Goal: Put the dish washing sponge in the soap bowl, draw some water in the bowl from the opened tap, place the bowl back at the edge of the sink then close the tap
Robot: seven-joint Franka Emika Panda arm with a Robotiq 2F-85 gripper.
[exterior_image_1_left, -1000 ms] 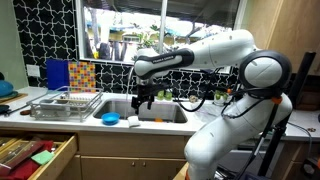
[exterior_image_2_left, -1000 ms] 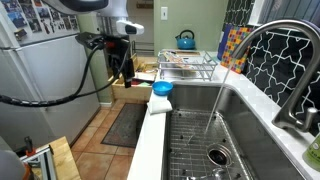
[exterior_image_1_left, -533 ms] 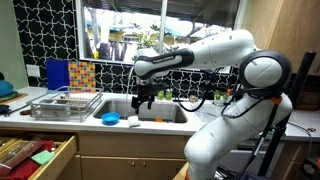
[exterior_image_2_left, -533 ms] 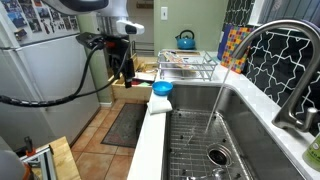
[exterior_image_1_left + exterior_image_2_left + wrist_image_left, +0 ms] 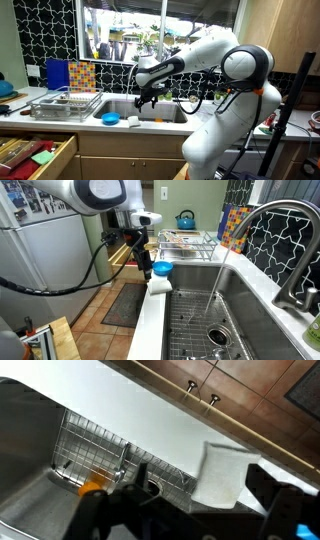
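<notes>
— Two questions: where is the sponge, and what are the jaws doing?

— A small yellowish thing that I take for the sponge (image 5: 133,121) lies on the front rim of the sink (image 5: 165,122), just beside the blue bowl (image 5: 110,119). It is larger in the wrist view, and roughly rectangular.

— And the jaws?

— They hang from the white arm (image 5: 200,55) over the sink, higher than the bowl and the sponge. In the wrist view the dark fingers (image 5: 288,510) are blurred, but they stand well apart at the lower corners with nothing between them.

— How close are they to the bowl?

— In an exterior view along the bench (image 5: 148,330), the bowl (image 5: 162,269) sits at the far corner of the sink, and the jaws appear just beside it. I cannot tell from that angle whether they touch it.

— Is the tap running?

— Yes. The curved tap (image 5: 272,225) lets a thin stream of water (image 5: 216,285) fall onto the wire grid (image 5: 200,325) in the sink.

— Anything else around?

— A dish rack (image 5: 65,104) stands on the bench beside the sink, with a colourful board (image 5: 80,74) behind it. A drawer (image 5: 35,155) below stands open. A blue kettle (image 5: 186,220) shows beyond the rack.
</notes>
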